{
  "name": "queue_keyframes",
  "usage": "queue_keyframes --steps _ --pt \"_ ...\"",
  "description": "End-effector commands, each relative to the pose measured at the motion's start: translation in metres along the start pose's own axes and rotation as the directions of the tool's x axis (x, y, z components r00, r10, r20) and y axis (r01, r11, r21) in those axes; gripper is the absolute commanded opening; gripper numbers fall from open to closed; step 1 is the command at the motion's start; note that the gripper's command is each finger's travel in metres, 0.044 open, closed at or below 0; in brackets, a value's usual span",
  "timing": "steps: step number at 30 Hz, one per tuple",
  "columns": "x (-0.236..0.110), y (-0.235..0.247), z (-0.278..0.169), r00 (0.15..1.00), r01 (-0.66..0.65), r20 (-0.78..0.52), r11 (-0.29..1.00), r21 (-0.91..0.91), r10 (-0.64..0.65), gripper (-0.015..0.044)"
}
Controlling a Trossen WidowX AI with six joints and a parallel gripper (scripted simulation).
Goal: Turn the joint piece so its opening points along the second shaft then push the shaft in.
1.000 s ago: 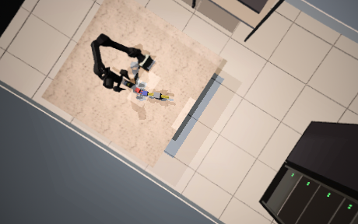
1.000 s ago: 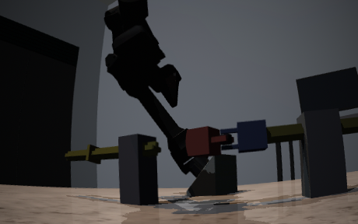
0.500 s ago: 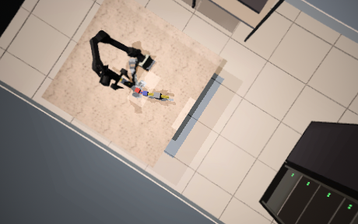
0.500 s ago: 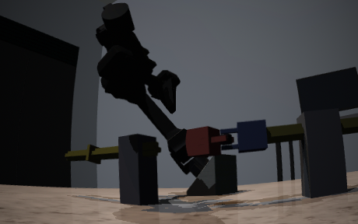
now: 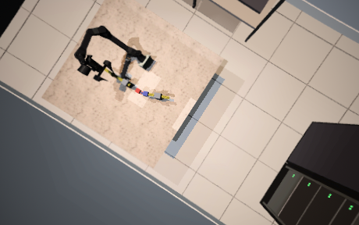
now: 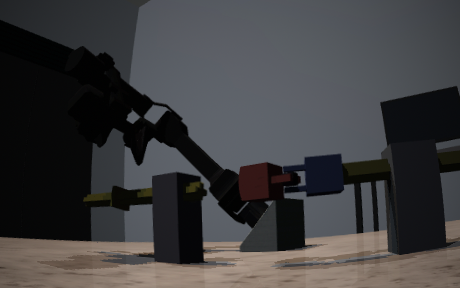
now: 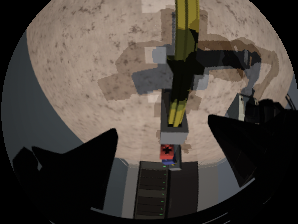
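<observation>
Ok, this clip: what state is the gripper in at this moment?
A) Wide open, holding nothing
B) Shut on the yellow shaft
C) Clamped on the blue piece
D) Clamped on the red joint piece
A: in the wrist view the gripper has its fingers spread wide with nothing between them, and the yellow shaft lies ahead, ungripped.
</observation>
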State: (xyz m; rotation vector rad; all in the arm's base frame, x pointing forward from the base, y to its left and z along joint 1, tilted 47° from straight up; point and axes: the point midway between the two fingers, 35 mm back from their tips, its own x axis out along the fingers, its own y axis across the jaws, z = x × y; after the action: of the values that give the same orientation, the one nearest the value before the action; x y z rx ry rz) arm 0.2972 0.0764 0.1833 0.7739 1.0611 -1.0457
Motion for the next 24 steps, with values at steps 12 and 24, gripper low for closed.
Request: queue_keyframes --steps 12,24 --pt "-0.032 -0.033 0.077 0.993 -0.014 0.113 0.997 -0.073 0.023 0.0440" --pt "0.019 -0.041 0.093 0.889 -0.042 0.458 0.997 0.068 0.006 0.0440"
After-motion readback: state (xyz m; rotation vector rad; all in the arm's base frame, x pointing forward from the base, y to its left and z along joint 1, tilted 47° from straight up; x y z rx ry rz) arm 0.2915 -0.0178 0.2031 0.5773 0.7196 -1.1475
